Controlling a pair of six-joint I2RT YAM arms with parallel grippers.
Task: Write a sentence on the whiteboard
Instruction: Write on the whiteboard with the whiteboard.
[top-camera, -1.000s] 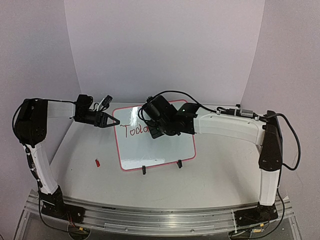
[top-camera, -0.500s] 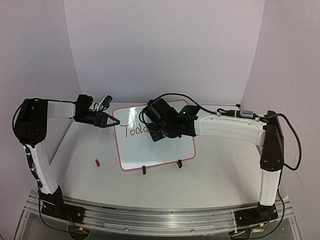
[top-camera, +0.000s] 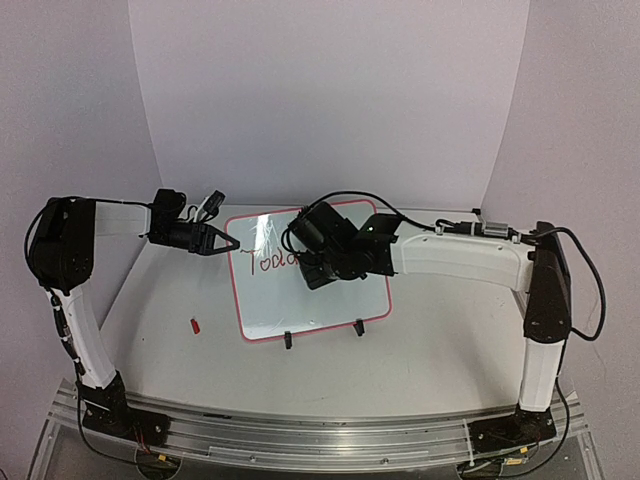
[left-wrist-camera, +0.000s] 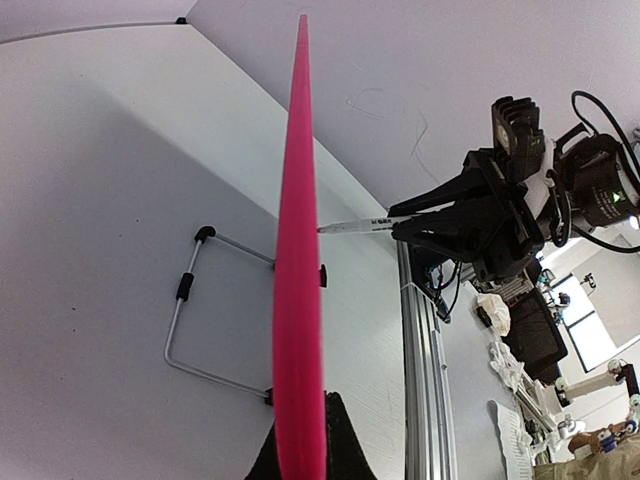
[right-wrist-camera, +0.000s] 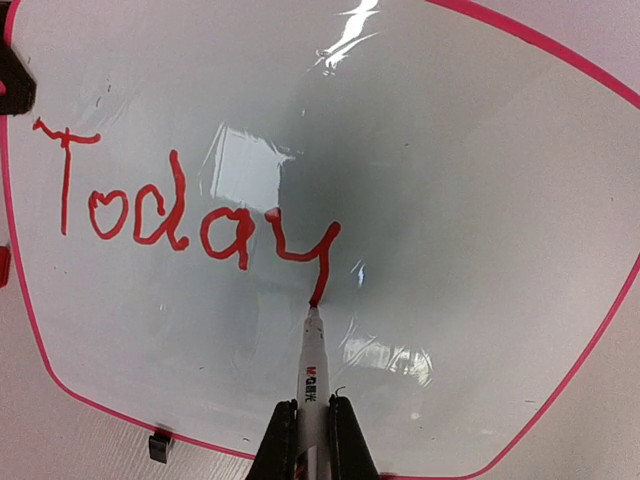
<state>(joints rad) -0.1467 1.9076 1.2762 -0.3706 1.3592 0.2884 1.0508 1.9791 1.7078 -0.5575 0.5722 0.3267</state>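
Right end effector (right-wrist-camera: 312, 425) clamped on marker (right-wrist-camera: 311, 365), tip at the "y" tail; left end effector (top-camera: 228, 243) pinches whiteboard (right-wrist-camera: 480, 200) edge (steadying it, presumably).

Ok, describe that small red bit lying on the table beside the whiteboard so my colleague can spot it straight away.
Find the whiteboard with the pink-red frame in the middle of the white table. Just off its near-left corner, towards the left arm's base, lies a small red piece, probably a marker cap. It lies alone on the bare surface, apart from the board and far smaller than it.
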